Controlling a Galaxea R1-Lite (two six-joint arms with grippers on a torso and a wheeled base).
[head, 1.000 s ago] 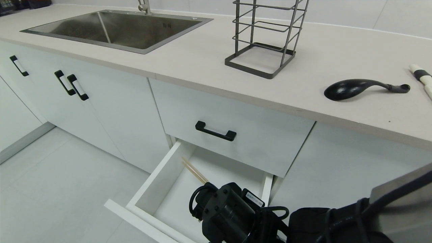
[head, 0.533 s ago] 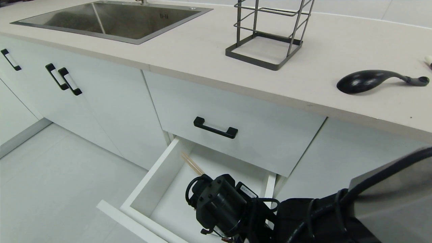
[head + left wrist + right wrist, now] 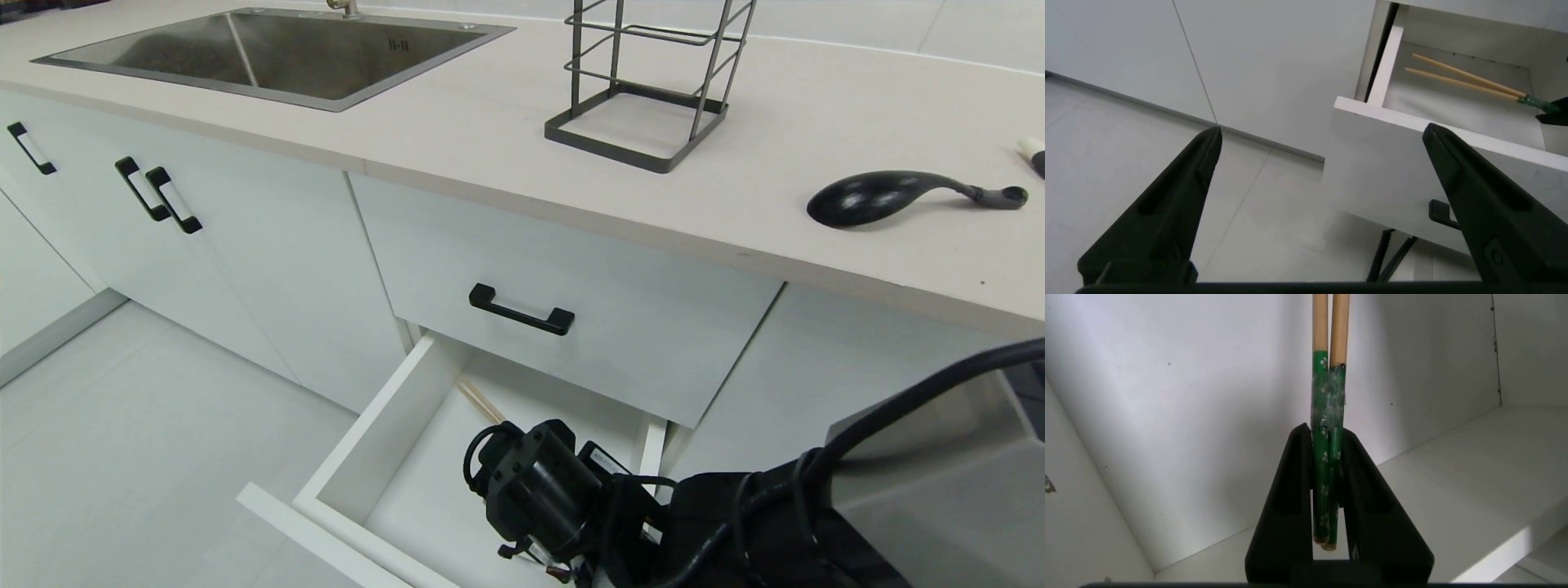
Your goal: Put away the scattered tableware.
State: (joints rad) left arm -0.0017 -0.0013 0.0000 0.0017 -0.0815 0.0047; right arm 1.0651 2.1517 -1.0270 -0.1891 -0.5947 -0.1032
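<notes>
So the right gripper [image 3: 1329,514] was clamped shut on the green ends of the chopsticks [image 3: 1327,416], and the bare wooden tips pointed toward the back wall of the open drawer [image 3: 384,433]. The head camera had wobbled a bit over the last second, so I wouldn't read the counter [image 3: 490,139] stuff sliding around as real movement. What did look real: less of the chopsticks showed ahead of the right wrist than a second earlier, so I'd guess the arm had pushed deeper and lower into the drawer. From the left wrist view, the sticks looked low over the drawer floor, but I couldn't tell if they were actually touching it.

The left gripper [image 3: 1322,128] hung outside, off to one side of the drawer front and over the floor tiles, with its fingers spread wide and nothing between them.

For the task, I'd say the chopsticks were basically at the drop-off point and letting go was the only bit left. The black ladle [image 3: 890,196] was lying on the counter well apart from the wire rack [image 3: 645,82], with some white-handled thing [image 3: 1033,151] at the edge beyond it, so there was more to tidy up.
</notes>
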